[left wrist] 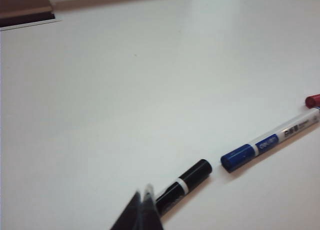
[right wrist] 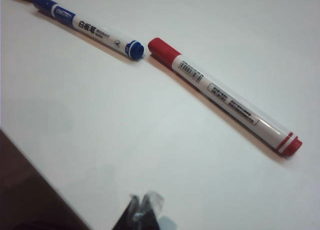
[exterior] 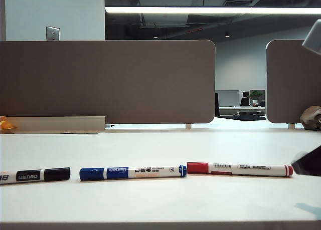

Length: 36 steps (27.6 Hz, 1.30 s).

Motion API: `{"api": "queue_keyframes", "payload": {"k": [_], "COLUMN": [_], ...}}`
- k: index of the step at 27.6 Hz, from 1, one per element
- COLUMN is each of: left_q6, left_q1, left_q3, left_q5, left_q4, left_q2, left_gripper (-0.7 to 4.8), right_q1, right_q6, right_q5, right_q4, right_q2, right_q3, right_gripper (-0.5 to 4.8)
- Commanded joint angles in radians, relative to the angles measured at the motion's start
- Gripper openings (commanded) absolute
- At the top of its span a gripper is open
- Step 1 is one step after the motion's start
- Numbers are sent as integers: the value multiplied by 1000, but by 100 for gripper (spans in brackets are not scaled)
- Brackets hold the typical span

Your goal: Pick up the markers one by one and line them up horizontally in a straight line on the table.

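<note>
The black marker (exterior: 35,175), blue marker (exterior: 133,172) and red marker (exterior: 239,169) lie end to end on the table (exterior: 160,200) — the line looks complete; left gripper (left wrist: 145,210) and right gripper (right wrist: 145,210), both clenched and empty, should lift clear without nudging them.

From where I sit, little of my machine shows. My left gripper (left wrist: 142,210) is a pair of dark, near-black tapered fingers pressed together into a wedge, with a thin pale glossy edge along one side. My right gripper (right wrist: 142,212) has black fingers too, tipped with clear, shiny film or tape and a small metallic glint between them. In the exterior view only a black shape with a blurred tip and a pale grey-white part above it appear.
</note>
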Motion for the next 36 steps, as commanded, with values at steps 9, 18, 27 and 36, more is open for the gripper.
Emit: {"api": "queue_keyframes", "payload": {"k": [9, 18, 27, 36], "left_q6": [-5, -5, -5, -5], "left_q1": [2, 2, 2, 1], "left_q3": [-3, -3, -3, -3], "left_q5": [17, 17, 17, 17], "left_q4": [4, 4, 4, 5], "left_q2": [1, 1, 1, -44], "left_gripper": [-5, -5, -5, -5], "right_q1": [0, 0, 0, 0], "right_q6": [0, 0, 0, 0], "right_q5": [-103, -80, -80, -80], "right_q4": [87, 106, 106, 89], "right_q2": [-1, -2, -2, -48], "right_q3": [-7, -6, -6, -7], "right_gripper": [-5, -5, -5, -5]}}
